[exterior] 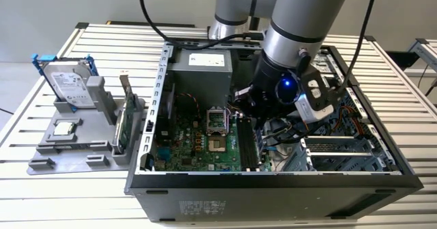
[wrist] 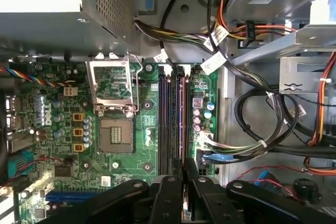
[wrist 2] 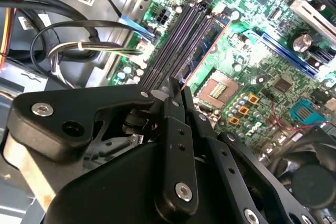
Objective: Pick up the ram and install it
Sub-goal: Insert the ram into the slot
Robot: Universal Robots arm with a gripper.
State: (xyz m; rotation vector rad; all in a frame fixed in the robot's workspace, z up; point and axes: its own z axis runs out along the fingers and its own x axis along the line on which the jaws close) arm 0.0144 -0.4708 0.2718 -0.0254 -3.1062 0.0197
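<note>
end effector [wrist 2: 176,90] clamped together on the ram [wrist 2: 202,51] | ram's edge-on over the DIMM slots [wrist: 170,119], beside the CPU socket [wrist: 116,142] | I'd keep it square, press evenly

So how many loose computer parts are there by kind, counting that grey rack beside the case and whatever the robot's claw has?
Hard drive, standing on the grey rack: 1
Green expansion card, standing on the rack: 1
Processor chip, flat on the rack: 1
Ram, in the gripper over the motherboard slots: 1
Total: 4
</note>
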